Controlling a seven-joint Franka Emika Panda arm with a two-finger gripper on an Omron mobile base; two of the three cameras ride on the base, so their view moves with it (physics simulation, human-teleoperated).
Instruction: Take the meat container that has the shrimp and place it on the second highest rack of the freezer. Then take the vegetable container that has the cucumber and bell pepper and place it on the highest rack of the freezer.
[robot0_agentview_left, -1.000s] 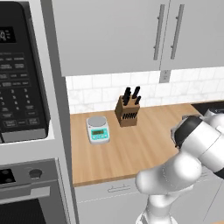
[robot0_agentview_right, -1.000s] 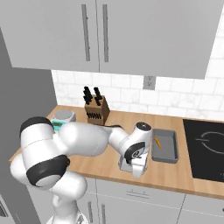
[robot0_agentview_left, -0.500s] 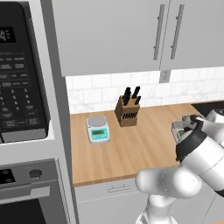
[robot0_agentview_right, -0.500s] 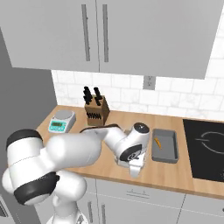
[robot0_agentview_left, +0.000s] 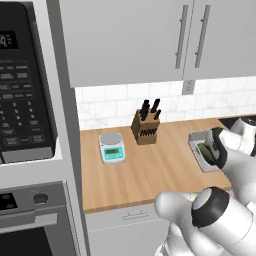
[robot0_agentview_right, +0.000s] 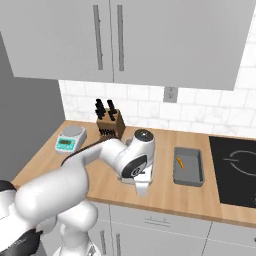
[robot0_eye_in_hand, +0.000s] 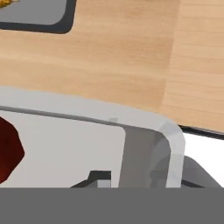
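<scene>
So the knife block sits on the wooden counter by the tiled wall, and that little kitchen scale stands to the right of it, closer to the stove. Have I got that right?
Not quite. The kitchen scale stands to the left of the knife block, on the side away from the stove, as the right base view shows. The rest holds: the block sits on the wooden counter by the tiled wall.

Matt wood-grain counter (robot0_agentview_right: 165, 190), smooth pale plastic bin (robot0_eye_in_hand: 87, 109), glossy black cooktop (robot0_agentview_right: 235, 170).

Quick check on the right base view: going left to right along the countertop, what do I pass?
Kitchen scale → knife block → robot wrist over the counter → dark-grey tray holding the shrimp → black cooktop.
</scene>
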